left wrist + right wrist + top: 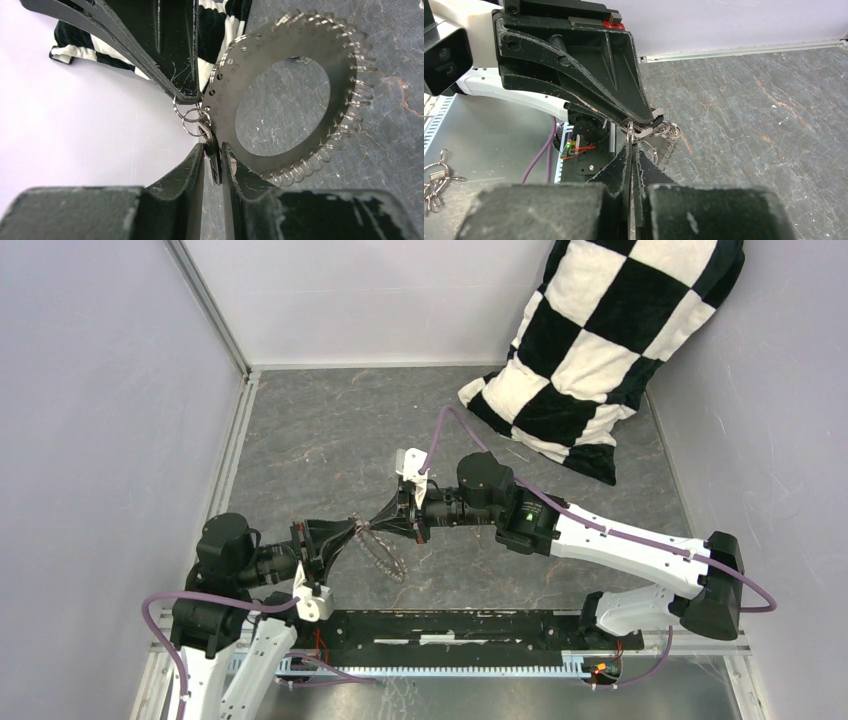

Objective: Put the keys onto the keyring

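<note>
The left gripper has its fingers drawn to a narrow slit, pinching a small dark key at the very tips; the key hangs from a few small split rings just beyond those tips. The right gripper comes in opposite, tip to tip with the left; its fingers are likewise nearly closed, with one thin ring seen edge-on in the gap between them. The keyring, a flat round metal plate with a large hollow centre and tiny loops all round its rim, stands just beside the left gripper's right-hand finger; its rim touches or almost touches the pinched key, and I cannot tell whether the rim itself is in the grip. From above, the keyring hangs tilted just below where the two grippers meet, over the grey stone-patterned table. A black-and-white chequered pillow leans well beyond the right gripper, in the far corner.
</note>
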Robot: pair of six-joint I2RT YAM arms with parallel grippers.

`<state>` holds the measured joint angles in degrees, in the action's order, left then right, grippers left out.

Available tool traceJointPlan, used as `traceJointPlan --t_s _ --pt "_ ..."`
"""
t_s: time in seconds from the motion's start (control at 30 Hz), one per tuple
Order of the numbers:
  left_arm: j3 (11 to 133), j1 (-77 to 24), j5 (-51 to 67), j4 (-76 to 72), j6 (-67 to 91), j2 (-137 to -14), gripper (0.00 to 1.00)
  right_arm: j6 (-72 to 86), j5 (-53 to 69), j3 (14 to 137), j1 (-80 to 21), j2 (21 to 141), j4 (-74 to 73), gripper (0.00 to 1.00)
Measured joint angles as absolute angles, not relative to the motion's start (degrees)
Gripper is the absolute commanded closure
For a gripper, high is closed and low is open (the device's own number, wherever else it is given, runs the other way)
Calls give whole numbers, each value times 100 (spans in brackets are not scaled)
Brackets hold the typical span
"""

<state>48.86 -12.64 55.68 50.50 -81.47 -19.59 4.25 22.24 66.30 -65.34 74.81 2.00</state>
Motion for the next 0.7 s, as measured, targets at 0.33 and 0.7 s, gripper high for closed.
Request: traceJointPlan --t_s 0.33,0.7 --pt "4873 -1221 5610 4915 -8053 -1957 74 425 2248 6630 -6534 7481 213 99" --pt "4748 -1175 5607 4462 -7627 -1833 84 427 2388 6630 -6534 7572 185 99"
